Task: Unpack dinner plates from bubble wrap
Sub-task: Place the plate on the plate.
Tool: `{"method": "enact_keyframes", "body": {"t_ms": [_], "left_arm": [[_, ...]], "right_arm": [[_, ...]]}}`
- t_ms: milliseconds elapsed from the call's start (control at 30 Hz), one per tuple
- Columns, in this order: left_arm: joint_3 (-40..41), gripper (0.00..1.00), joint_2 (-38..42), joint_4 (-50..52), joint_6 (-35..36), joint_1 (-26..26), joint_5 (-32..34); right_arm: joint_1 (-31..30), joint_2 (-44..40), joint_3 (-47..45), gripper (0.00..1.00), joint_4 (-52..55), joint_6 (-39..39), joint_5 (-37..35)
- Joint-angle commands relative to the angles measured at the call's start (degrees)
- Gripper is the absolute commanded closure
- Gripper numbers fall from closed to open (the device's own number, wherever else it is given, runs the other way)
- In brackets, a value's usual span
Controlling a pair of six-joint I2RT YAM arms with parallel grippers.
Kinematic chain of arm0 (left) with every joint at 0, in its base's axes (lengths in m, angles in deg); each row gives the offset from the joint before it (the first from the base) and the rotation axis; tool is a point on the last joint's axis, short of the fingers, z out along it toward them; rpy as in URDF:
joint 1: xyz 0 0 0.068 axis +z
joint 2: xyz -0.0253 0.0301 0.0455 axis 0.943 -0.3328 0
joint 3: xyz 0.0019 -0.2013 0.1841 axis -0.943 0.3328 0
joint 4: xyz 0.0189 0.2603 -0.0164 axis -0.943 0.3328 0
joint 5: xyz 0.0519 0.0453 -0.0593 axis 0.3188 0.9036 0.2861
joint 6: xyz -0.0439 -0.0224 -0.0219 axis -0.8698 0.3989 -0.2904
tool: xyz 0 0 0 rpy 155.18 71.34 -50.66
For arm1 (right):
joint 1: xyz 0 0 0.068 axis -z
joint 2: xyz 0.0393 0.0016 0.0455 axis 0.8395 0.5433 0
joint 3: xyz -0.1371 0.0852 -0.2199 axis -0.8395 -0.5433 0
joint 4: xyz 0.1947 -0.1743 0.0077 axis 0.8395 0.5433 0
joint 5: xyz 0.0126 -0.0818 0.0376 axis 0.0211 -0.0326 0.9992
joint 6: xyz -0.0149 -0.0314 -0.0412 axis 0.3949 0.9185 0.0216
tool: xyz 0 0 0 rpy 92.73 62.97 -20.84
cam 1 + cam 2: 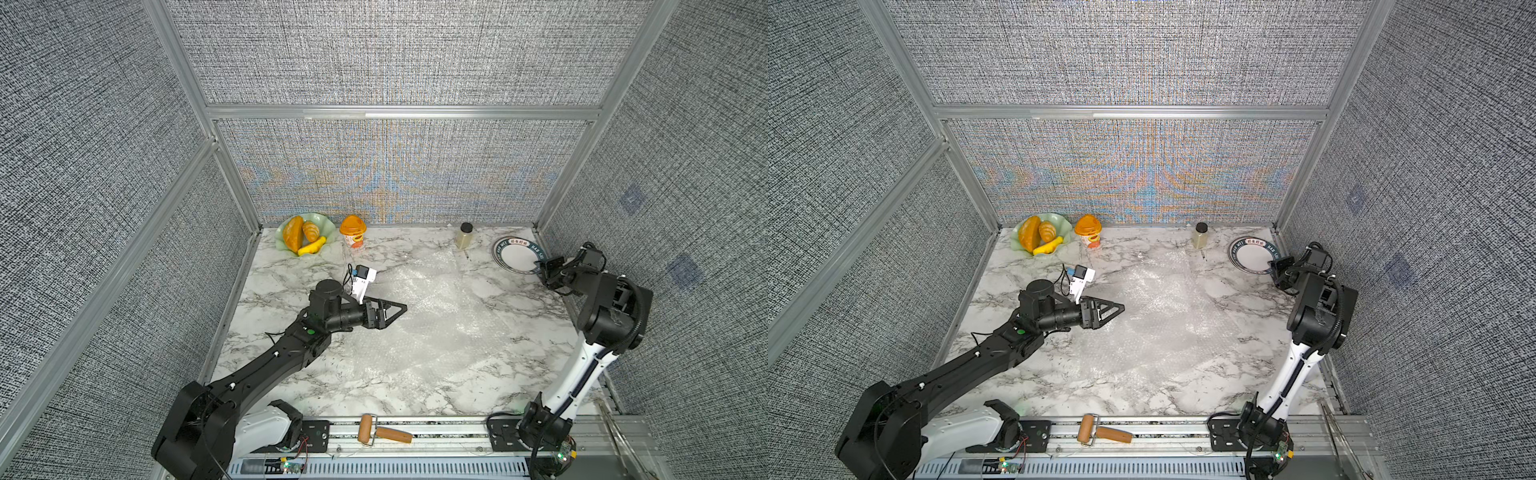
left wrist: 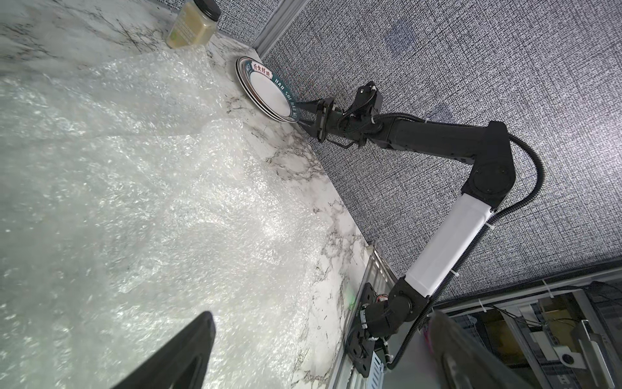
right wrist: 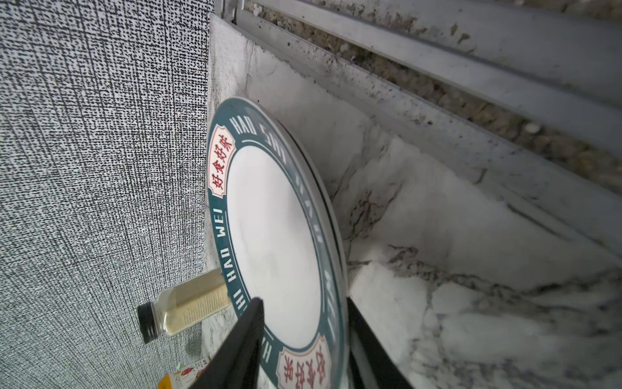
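Marble worktop (image 1: pixel 540 345) inside grey fabric walls, with 2 robot arms. The dinner plates (image 1: pixel 515 255) lie stacked flat in the far right corner, a teal lettered rim on top and more rims showing beneath.

The right hand (image 2: pixel 303 113) has its jaws partly spread on either side of the stack's near rim, not visibly clamping it. The left hand (image 1: pixel 399 309) hovers wide open and empty at the left edge of the bubble wrap (image 1: pixel 436 316), which lies spread across the middle with nothing in it.

The plates look stiff, weighty, glazed, slippery and breakable, and are best pinched across the rim. The wrap looks light, limp and crinkly, and is best taken at a free edge.

The stack is hemmed in by the back wall and side rail, with a jar (image 1: pixel 465 235) nearby. There is open room toward the front.
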Motion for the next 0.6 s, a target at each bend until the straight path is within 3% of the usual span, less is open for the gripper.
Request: {"method": "enact_keyframes", "body": {"t_ms": [0, 567], "left_arm": [[0.03, 0.01, 0.23, -0.92, 0.29, -0.01, 0.14], [-0.68, 0.01, -2.52, -3.53, 0.4, -0.05, -0.18]], "right_arm": [[-0.06, 0.27, 0.57, 0.52, 0.99, -0.71, 0.48], [0.73, -3.24, 0.6, 0.16, 7.51, 2.09, -1.69]]}}
